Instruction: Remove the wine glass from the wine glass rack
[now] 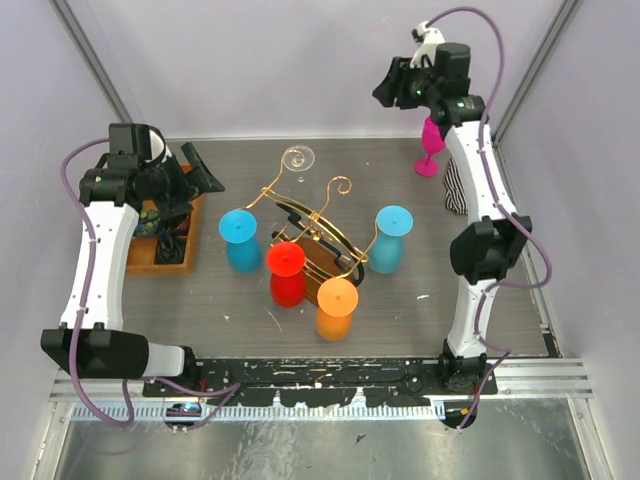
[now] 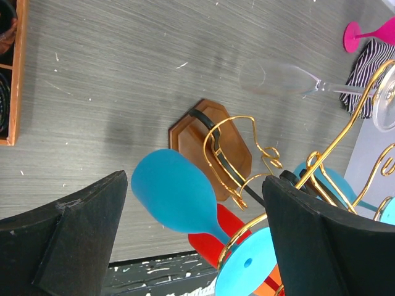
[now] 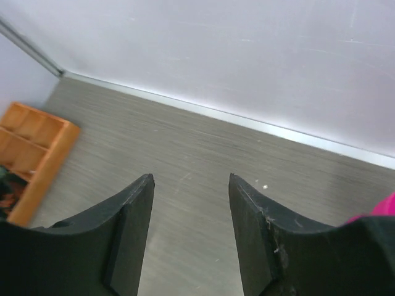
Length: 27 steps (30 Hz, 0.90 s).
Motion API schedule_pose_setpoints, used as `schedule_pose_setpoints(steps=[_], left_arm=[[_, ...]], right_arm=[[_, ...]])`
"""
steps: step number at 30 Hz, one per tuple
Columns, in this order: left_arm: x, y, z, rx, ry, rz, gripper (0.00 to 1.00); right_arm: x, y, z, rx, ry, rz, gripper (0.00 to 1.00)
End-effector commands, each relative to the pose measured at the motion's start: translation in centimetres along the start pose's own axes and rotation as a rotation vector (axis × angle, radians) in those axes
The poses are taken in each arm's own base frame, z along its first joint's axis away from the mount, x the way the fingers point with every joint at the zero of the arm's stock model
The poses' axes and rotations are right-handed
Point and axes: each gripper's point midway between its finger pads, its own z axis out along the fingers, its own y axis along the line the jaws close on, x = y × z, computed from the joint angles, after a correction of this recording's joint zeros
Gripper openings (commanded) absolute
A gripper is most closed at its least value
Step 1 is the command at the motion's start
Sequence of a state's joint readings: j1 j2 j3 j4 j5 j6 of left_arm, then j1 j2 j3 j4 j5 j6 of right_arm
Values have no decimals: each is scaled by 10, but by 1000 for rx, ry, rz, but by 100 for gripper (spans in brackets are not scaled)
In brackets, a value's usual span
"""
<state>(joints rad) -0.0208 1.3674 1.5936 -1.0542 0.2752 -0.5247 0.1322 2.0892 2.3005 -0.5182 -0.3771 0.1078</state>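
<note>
The wine glass rack [image 1: 312, 232], gold wire on a dark brown base, stands mid-table. Hanging upside down on it are a blue glass [image 1: 240, 238], a red glass [image 1: 286, 270], an orange glass [image 1: 337, 306], a teal glass [image 1: 391, 238] and a clear glass [image 1: 298, 158]. My left gripper [image 1: 203, 175] is open and empty, left of the rack and apart from it. In the left wrist view the blue glass [image 2: 174, 192] shows between my open fingers [image 2: 80, 228], beyond them, with the rack base [image 2: 210, 143] behind it. My right gripper [image 1: 388, 90] is open, empty and high at the back right.
An orange compartment tray [image 1: 165, 240] sits at the left and also shows in the right wrist view [image 3: 31, 148]. A pink glass [image 1: 429, 148] stands upright at the back right, with a striped cloth [image 1: 455, 188] next to it.
</note>
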Motion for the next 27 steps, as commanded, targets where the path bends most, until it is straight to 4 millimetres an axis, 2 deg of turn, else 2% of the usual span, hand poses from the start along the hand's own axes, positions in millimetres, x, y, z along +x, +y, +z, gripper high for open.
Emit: schedule_pose_setpoints(steps=[1, 4, 8, 12, 14, 16, 22, 27], left_arm=[[7, -1, -12, 16, -11, 8, 98], [10, 0, -23, 9, -29, 21, 98], [14, 2, -22, 6, -18, 16, 98], [18, 0, -20, 22, -2, 1, 98], [19, -1, -22, 32, -10, -1, 98], [21, -1, -26, 39, -20, -3, 98], [27, 1, -24, 38, -6, -9, 98], [28, 0, -25, 44, -6, -11, 98]], right_arm=[[-35, 26, -58, -26, -61, 153, 57], [-19, 16, -93, 31, -2, 302, 57], [24, 6, -137, 102, 106, 391, 55], [58, 23, -172, 96, 191, 430, 50], [67, 37, -187, 66, 202, 446, 47], [75, 41, -205, 87, 206, 443, 45], [111, 61, -226, 33, 283, 474, 39], [122, 68, -237, 23, 285, 472, 40]])
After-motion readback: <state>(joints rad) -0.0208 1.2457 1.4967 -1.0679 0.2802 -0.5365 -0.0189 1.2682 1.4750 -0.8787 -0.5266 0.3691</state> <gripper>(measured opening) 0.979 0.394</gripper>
